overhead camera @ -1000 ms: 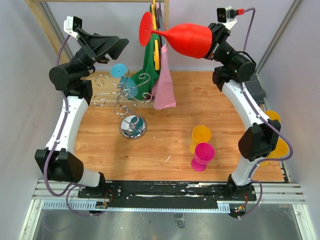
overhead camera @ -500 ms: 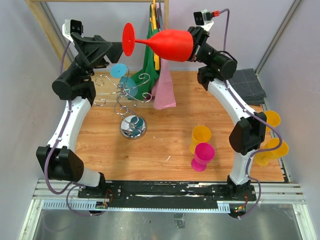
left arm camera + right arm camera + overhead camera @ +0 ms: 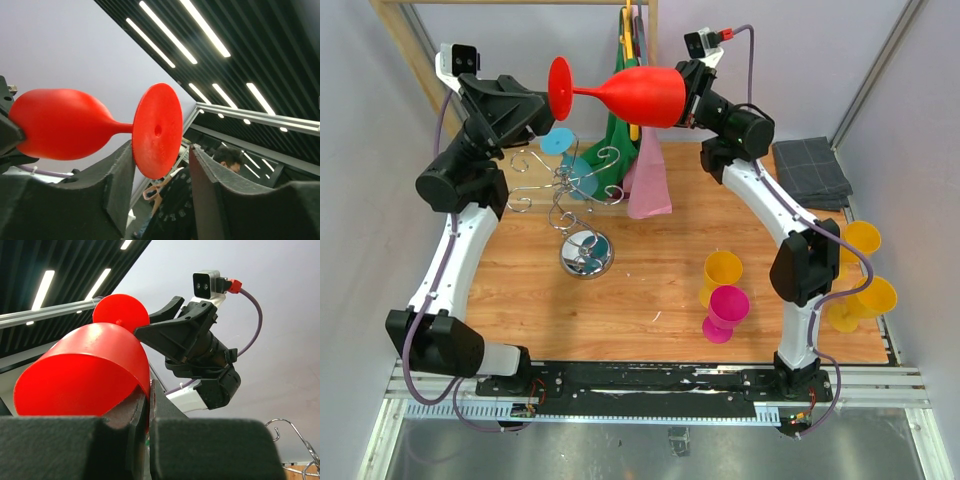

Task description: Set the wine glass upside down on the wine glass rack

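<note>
Handover: right end effector (image 3: 685, 95) pinches the red wine glass (image 3: 642, 95) by its rim, sideways, high over the far surface (image 3: 650, 280); left end effector (image 3: 161, 148), partly spread, flanks its foot (image 3: 156, 115); centre before clamping

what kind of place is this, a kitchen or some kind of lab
Probably a robot lab test cell: two arms bolted to a metal rail at a wooden table, plain walls around it, and staged props: a wine glass, plastic cups, a chrome rack.
</note>
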Robot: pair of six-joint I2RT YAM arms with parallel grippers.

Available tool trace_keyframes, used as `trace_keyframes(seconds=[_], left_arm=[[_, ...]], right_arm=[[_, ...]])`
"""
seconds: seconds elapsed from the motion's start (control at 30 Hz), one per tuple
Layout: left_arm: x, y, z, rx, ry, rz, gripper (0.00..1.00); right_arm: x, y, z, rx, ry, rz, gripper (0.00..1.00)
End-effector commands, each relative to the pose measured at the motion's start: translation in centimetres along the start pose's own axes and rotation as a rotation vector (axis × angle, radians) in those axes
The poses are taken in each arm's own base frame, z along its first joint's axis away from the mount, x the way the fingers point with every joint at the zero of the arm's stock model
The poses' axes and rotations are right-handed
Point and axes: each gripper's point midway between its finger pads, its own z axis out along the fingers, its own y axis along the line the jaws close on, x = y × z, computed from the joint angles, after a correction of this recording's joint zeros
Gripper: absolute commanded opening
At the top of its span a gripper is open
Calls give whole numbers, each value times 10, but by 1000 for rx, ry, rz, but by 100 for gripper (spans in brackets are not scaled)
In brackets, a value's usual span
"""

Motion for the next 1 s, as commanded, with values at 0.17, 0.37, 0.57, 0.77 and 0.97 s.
trace_keyframes(seconds=[0.17,0.37,0.57,0.77,0.97], left_arm=[[10,-18,2,23,10,-37,23],[9,-18,4,13,11,-28,0],[7,-23,9,19,18,-3,0],[3,-33,21,30,34,40,0],[-9,-32,27,-8,21,97,0]], right_arm=[[9,7,10,-44,23,-38,1],[10,7,9,-36,30,-37,1],[10,8,4,-37,23,-46,26],[3,14,-11,-29,-5,-66,33],[-4,25,-27,-15,-23,-89,39]])
